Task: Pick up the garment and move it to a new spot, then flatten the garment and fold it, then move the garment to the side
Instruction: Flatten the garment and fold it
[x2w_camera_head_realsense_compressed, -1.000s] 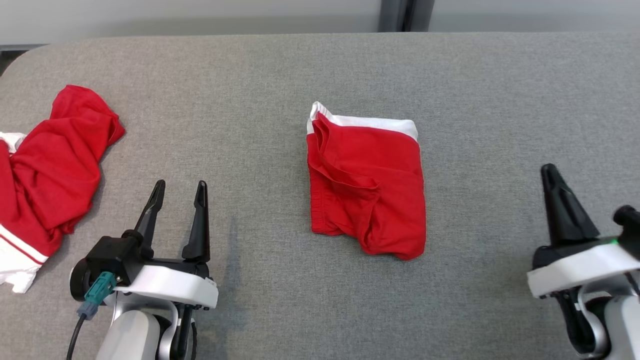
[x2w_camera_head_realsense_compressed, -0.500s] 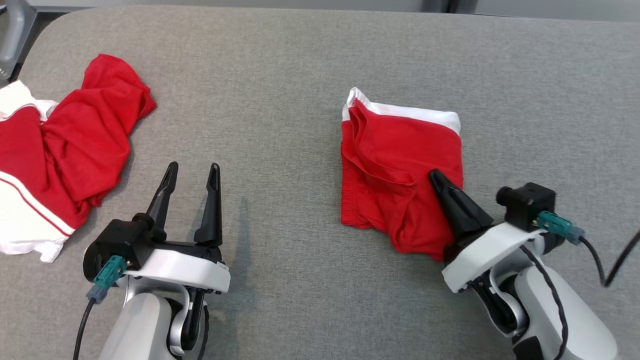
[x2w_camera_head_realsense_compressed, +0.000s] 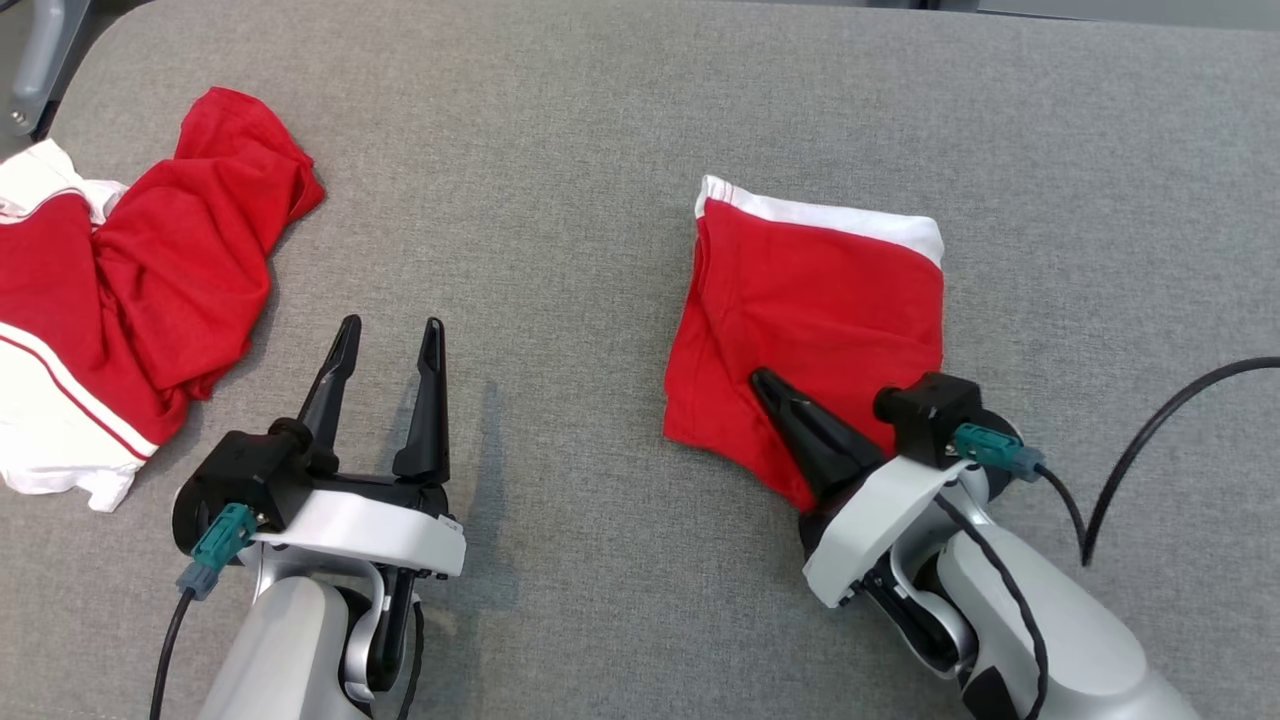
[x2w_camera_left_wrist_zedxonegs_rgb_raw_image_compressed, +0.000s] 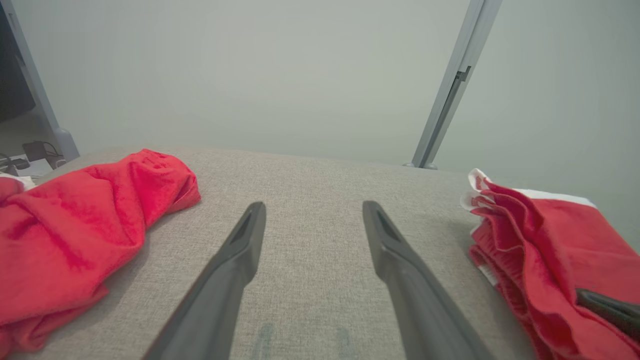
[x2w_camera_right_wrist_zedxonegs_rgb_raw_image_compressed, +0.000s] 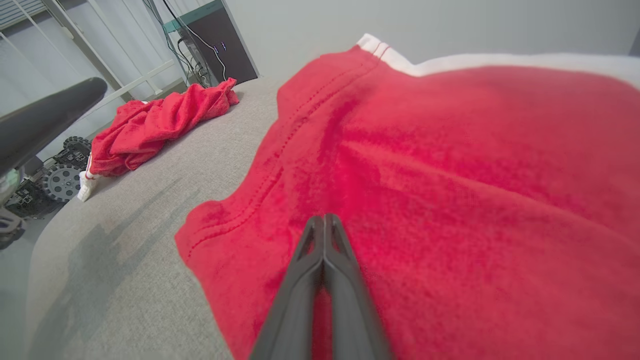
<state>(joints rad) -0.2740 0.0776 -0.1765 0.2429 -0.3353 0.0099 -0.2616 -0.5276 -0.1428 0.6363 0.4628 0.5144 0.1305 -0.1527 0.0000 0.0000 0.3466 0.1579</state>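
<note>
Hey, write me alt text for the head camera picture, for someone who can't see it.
The right gripper, fingers shut, rests on the near part of a folded red garment with a white band, on a grey surface. The open left gripper is to its left, beside a crumpled red and white garment.

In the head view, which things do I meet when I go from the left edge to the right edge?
Crumpled red and white garment, left gripper, folded red garment, black cable.

Bare tabletop (x2w_camera_head_realsense_compressed: 540, 250) between red pile (x2w_camera_head_realsense_compressed: 150, 270) and garment (x2w_camera_head_realsense_compressed: 830, 290)
</note>
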